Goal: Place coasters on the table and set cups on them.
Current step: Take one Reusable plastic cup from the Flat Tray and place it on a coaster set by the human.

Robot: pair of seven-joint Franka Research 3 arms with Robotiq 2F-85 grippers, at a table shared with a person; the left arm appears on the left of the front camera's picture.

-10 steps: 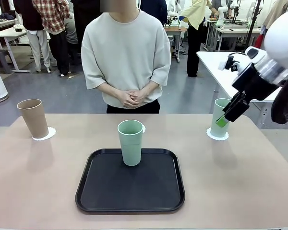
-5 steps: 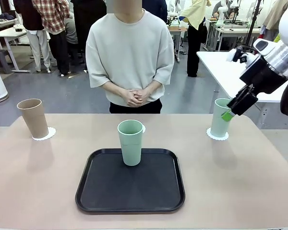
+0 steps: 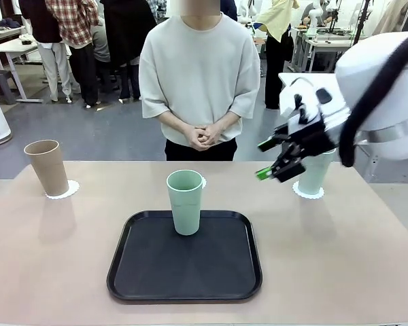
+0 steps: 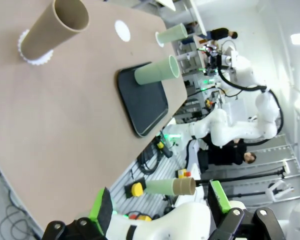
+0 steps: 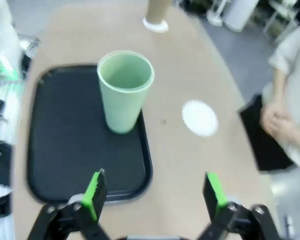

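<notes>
Right claw (image 5: 154, 192), spread wide and empty, has the upright mint cup (image 5: 125, 92) at its eleven o'clock, standing on the tray (image 5: 55, 165).

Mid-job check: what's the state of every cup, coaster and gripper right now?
tan-brown cup: upright on the left coaster.
middle mint cup: upright on the black tray, no coaster under it.
right mint cup: upright on the right coaster.
spare coaster: bare, lying beyond the tray.
right gripper: open, empty, in the air.
left gripper: open.
</notes>
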